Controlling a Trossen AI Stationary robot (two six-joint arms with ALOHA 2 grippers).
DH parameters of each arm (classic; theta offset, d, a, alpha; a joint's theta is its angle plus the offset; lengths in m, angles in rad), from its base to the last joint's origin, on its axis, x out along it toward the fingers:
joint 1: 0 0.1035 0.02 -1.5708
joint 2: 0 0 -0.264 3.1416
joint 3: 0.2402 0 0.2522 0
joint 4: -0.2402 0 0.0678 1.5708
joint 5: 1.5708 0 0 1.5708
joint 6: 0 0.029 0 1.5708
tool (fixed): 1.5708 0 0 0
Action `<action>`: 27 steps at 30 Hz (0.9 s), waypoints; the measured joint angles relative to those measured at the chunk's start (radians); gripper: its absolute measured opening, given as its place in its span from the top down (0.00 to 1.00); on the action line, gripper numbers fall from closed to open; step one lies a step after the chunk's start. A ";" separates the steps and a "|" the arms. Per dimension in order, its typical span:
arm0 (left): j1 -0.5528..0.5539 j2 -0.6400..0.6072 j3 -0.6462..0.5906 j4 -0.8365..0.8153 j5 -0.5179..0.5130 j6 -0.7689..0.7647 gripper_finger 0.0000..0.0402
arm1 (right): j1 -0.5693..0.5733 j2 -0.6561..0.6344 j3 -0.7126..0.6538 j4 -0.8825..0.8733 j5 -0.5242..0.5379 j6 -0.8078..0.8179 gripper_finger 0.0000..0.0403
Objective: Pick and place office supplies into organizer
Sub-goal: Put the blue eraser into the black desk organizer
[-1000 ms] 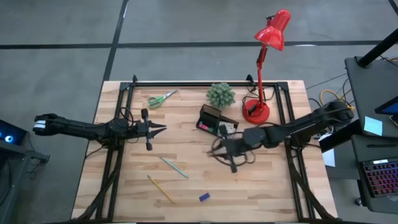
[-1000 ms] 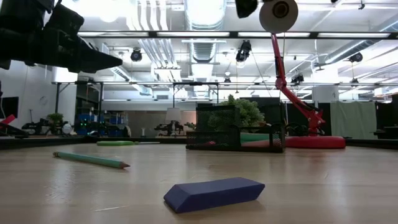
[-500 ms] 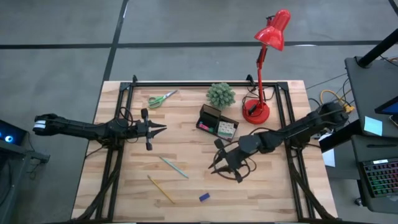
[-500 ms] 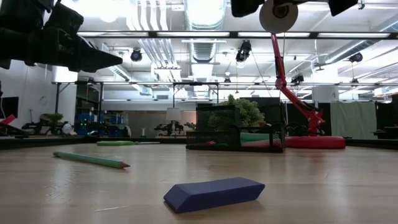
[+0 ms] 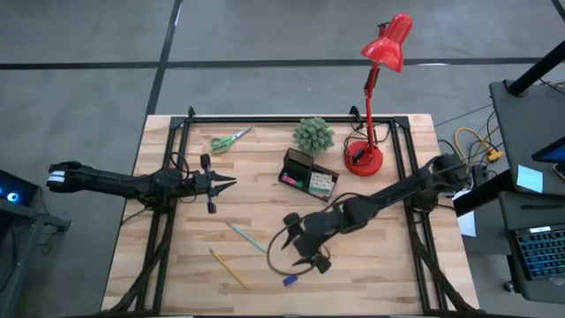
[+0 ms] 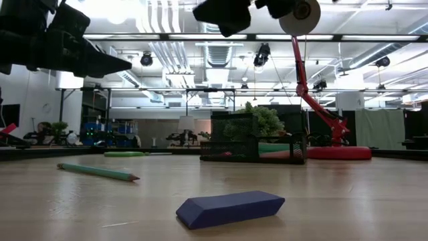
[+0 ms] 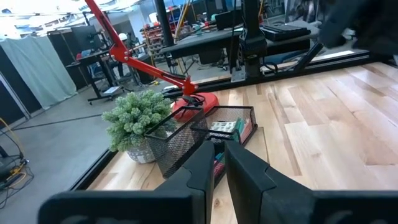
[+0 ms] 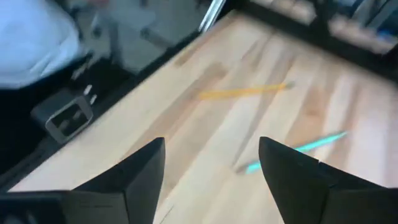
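The black organizer stands mid-table with a pink pad and a white dotted cube inside; it also shows in the low view and the left wrist view. Loose on the wood lie green-handled scissors, a teal pen, a yellow pencil and a small blue piece. My right gripper hovers open well above the table, on the far side of the blue piece, touching nothing; its wrist view shows the pencil and pen ahead. My left gripper waits shut at the left.
A spiky green plant and a red desk lamp stand behind and right of the organizer. Black frame rails run along the table's left, right and far sides. Bare wood lies along the near edge around the pencil and blue piece.
My right gripper has travelled from beside the organizer toward the table's near edge and a little left, ending on the far side of the blue piece; in the low view it now shows at the top. The supplies have not moved.
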 joint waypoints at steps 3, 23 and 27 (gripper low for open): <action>0.000 -0.001 0.000 -0.001 0.000 0.000 0.93 | 0.020 0.045 0.112 -0.162 0.000 0.075 0.37; 0.000 0.000 0.000 -0.009 0.000 -0.001 0.93 | 0.111 0.264 0.338 -0.487 0.080 0.279 0.45; 0.000 0.000 0.000 -0.010 0.000 -0.001 0.93 | 0.111 0.268 0.337 -0.487 0.105 0.290 0.45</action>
